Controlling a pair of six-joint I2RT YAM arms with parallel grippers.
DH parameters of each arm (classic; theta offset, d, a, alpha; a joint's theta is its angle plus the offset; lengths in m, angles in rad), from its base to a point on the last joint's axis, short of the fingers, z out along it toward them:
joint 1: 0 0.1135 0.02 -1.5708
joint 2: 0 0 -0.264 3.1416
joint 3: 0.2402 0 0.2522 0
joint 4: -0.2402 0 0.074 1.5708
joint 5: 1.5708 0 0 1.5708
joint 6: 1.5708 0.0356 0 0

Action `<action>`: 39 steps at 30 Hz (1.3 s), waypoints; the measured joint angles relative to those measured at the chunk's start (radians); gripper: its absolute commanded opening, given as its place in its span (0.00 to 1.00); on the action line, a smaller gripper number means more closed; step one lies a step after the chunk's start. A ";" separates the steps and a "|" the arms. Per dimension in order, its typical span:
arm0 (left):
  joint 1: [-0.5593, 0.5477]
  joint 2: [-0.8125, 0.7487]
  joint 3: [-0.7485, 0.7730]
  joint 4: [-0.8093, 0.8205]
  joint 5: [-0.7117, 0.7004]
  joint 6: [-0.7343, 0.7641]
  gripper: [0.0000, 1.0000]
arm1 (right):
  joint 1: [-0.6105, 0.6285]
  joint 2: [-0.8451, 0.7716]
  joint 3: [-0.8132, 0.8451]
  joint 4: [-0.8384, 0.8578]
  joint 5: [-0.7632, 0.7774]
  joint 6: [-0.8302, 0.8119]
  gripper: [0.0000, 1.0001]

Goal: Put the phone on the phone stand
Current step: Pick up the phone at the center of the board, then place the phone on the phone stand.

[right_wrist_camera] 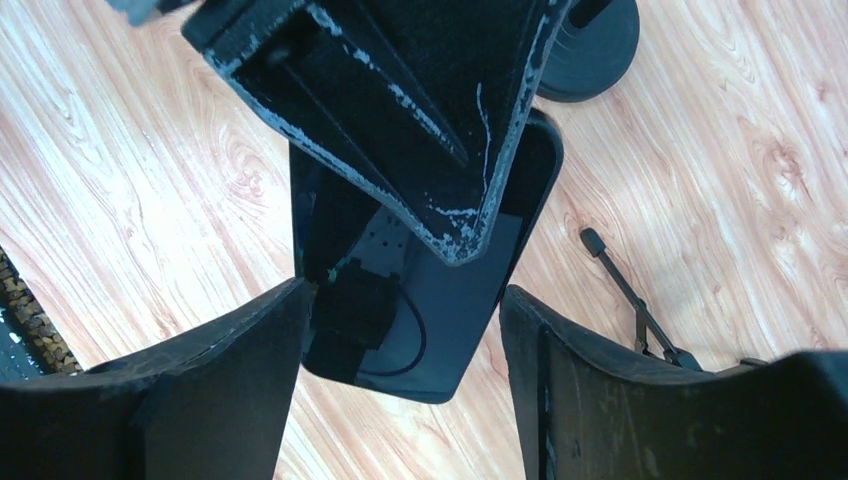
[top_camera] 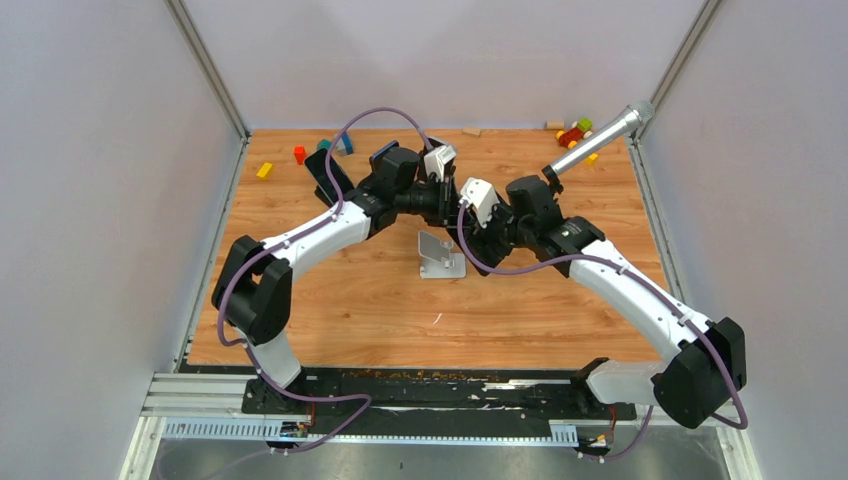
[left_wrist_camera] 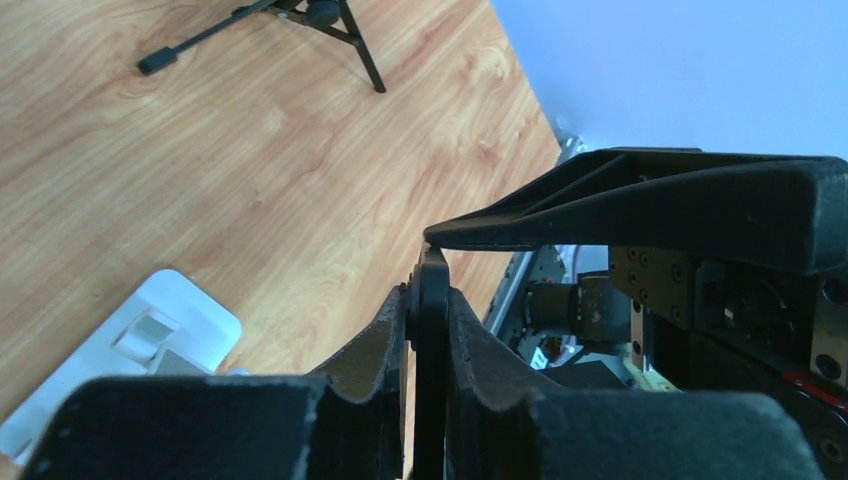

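Treat the phone as a rigid, thin slab: modest weight, slick glass face, likely breakable if dropped. Find it clear of the table, aloft at about 2 o'clock from the phone stand. Note the left gripper pinching it edge-on, fingers pressed onto both flat faces. Note the right gripper with fingers spread at 3 and 9 o'clock of the phone's lower end, flanking the long edges; cannot tell whether bearing on them. Prefer a hold on the long edges near mid-length, off the glass, with moderate force. Keep the bottom edge free for seating on the stand. Avoid releasing one hold before confirming the other.
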 measured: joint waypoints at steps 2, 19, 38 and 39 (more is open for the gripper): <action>-0.001 0.002 -0.005 0.002 0.000 -0.009 0.04 | 0.005 -0.002 0.000 0.007 0.005 0.000 0.28; -0.013 -0.087 -0.128 0.027 -0.109 0.003 0.00 | 0.020 -0.072 0.000 0.021 0.085 -0.004 0.88; 0.009 -0.431 -0.416 0.124 -0.417 -0.037 0.00 | -0.042 -0.200 -0.064 0.070 0.097 0.015 0.93; 0.009 -0.431 -0.422 0.125 -0.431 -0.047 0.00 | -0.043 -0.199 -0.064 0.073 0.097 0.015 0.93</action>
